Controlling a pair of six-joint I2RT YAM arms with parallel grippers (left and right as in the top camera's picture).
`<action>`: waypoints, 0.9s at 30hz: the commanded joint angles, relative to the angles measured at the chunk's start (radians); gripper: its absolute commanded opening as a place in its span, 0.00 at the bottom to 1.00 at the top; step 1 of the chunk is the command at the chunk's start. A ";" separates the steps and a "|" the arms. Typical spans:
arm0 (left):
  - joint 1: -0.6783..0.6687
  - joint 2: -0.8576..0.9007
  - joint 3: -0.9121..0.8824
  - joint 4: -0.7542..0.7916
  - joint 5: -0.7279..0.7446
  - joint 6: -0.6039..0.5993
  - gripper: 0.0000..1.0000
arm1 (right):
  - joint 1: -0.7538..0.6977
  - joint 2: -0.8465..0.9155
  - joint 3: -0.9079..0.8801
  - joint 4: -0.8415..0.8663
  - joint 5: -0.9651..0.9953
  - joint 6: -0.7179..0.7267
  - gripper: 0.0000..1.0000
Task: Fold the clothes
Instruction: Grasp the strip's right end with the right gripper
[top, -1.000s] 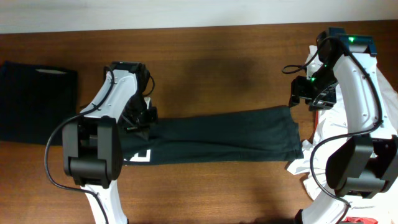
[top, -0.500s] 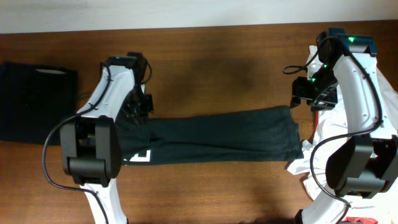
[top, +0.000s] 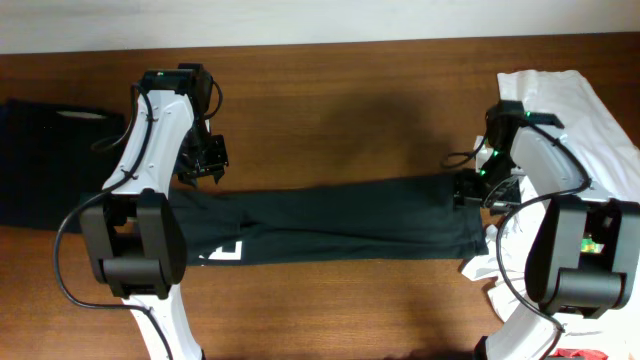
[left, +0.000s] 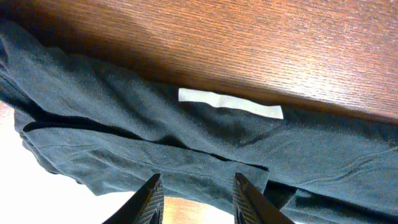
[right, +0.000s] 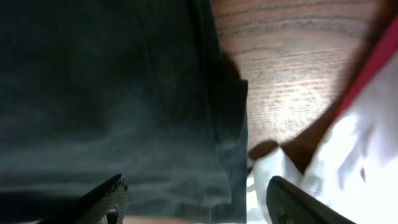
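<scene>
The black T-shirt lies folded into a long strip across the table, with part of a white letter showing near its left end. My left gripper is open and empty, just above the strip's upper left edge. In the left wrist view its fingers hover over the shirt and its white letter. My right gripper is open over the strip's right end. In the right wrist view its fingers straddle the shirt's hem, holding nothing.
A dark folded garment lies at the far left. White clothes are piled at the right edge by the right arm, and also show in the right wrist view. A red item shows at the bottom right corner.
My left gripper has lifted off the shirt's left end and moved forward and left. My right gripper has come down and back onto the shirt's right end, uncovering the white cloth behind it.
</scene>
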 joint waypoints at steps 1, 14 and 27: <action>0.002 0.002 0.007 0.006 -0.007 -0.006 0.36 | -0.006 -0.007 -0.063 0.068 0.016 -0.037 0.75; 0.002 0.002 0.007 -0.003 -0.003 -0.006 0.38 | -0.006 0.011 -0.185 0.192 -0.024 -0.037 0.75; 0.027 0.002 0.008 -0.049 -0.016 -0.006 0.40 | -0.053 0.009 -0.008 0.067 -0.010 0.007 0.04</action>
